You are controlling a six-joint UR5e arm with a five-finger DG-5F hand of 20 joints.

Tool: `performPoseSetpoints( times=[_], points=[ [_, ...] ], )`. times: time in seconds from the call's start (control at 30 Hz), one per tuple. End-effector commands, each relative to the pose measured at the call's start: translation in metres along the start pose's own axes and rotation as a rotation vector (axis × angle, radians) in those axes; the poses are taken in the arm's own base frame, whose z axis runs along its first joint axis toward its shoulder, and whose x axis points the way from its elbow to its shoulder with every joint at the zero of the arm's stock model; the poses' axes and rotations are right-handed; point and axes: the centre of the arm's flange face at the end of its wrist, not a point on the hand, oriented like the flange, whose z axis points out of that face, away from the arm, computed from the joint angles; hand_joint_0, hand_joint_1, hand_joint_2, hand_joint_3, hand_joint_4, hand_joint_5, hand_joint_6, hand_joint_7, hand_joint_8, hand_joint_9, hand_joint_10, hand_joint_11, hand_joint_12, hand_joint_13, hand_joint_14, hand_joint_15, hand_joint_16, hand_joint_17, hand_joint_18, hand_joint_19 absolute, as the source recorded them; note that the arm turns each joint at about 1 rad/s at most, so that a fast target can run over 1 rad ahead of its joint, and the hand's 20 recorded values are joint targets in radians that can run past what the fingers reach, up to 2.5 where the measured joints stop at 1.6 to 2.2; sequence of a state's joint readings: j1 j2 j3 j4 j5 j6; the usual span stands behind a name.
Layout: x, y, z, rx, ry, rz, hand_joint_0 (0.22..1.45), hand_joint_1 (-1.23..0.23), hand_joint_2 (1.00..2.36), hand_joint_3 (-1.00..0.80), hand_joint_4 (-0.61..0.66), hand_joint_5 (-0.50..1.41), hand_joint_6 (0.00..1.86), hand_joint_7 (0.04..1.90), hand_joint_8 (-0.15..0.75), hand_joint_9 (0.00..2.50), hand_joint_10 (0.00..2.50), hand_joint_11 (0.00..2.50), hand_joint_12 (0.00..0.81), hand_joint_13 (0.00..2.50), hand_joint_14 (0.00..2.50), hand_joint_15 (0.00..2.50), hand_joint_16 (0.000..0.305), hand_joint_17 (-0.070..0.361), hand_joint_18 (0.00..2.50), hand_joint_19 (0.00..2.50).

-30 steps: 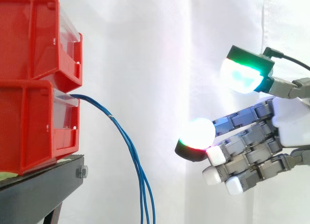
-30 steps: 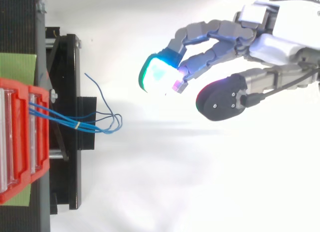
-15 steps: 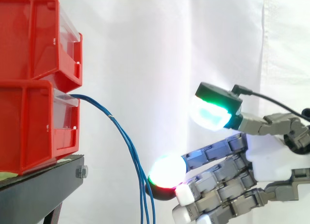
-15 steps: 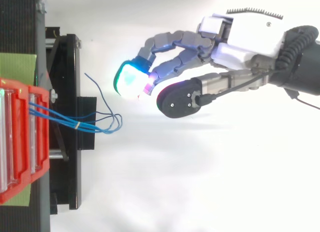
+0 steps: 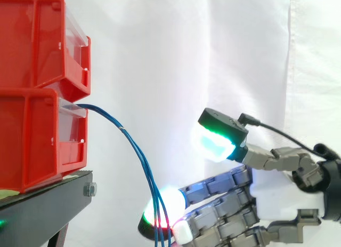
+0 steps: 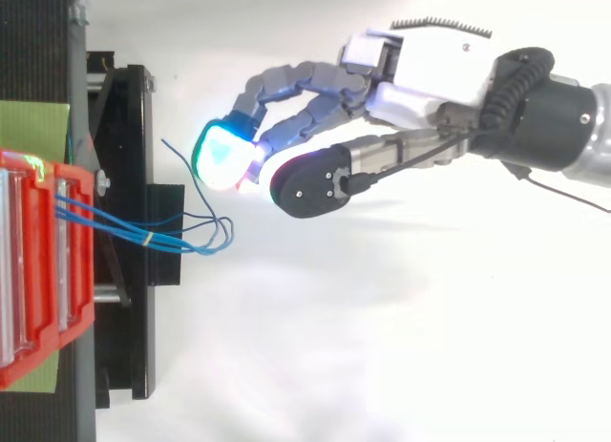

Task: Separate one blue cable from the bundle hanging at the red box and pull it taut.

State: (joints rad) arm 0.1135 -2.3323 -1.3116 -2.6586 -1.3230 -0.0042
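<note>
A bundle of thin blue cables (image 5: 136, 152) comes out of the lower red bin (image 5: 37, 140) and hangs down in front of the black stand (image 5: 42, 210). From above, the cables (image 6: 143, 230) spread into loops just off the stand. My hand (image 5: 277, 193) reaches in from the right, open, fingers stretched toward the bundle and thumb pad (image 5: 216, 143) raised apart from them. In the side view a glowing fingertip (image 5: 166, 208) overlaps the lowest stretch of the cables. In the top view my hand (image 6: 420, 74) has its fingertip (image 6: 221, 156) at the upper side of the loops, and nothing is held.
Two red bins are stacked, the upper red bin (image 5: 40, 39) over the lower one, on the black stand (image 6: 124, 175) at the left. A white curtain (image 5: 186, 55) hangs behind.
My hand has moved left and lower toward the hanging cables, its fingertip now level with their lower part. The cables hang as before.
</note>
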Motion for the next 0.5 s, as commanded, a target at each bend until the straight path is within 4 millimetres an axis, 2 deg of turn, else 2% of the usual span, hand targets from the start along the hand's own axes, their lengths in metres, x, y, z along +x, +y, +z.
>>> performPoseSetpoints(
  times=[0.0, 0.2, 0.47],
  points=[
    [-0.001, -0.013, 0.009, 0.002, 0.032, 0.032, 0.54, -0.61, 1.0, -0.5, 0.29, -0.17, 0.5, 0.95, 0.299, 0.8, 0.02, 0.52, 0.341, 0.66, 0.01, 0.36, 0.041, 0.093, 0.48, 0.46],
    [-0.003, -0.011, 0.01, -0.005, 0.039, 0.029, 0.56, -0.65, 1.01, -0.45, 0.28, -0.17, 0.5, 0.96, 0.289, 0.79, 0.02, 0.53, 0.328, 0.67, 0.01, 0.37, 0.039, 0.088, 0.47, 0.45],
    [0.001, 0.001, 0.019, -0.066, 0.058, 0.068, 0.55, -0.71, 1.0, -0.5, 0.29, -0.17, 0.5, 0.96, 0.289, 0.81, 0.02, 0.55, 0.322, 0.7, 0.02, 0.39, 0.038, 0.084, 0.49, 0.46]
  ],
)
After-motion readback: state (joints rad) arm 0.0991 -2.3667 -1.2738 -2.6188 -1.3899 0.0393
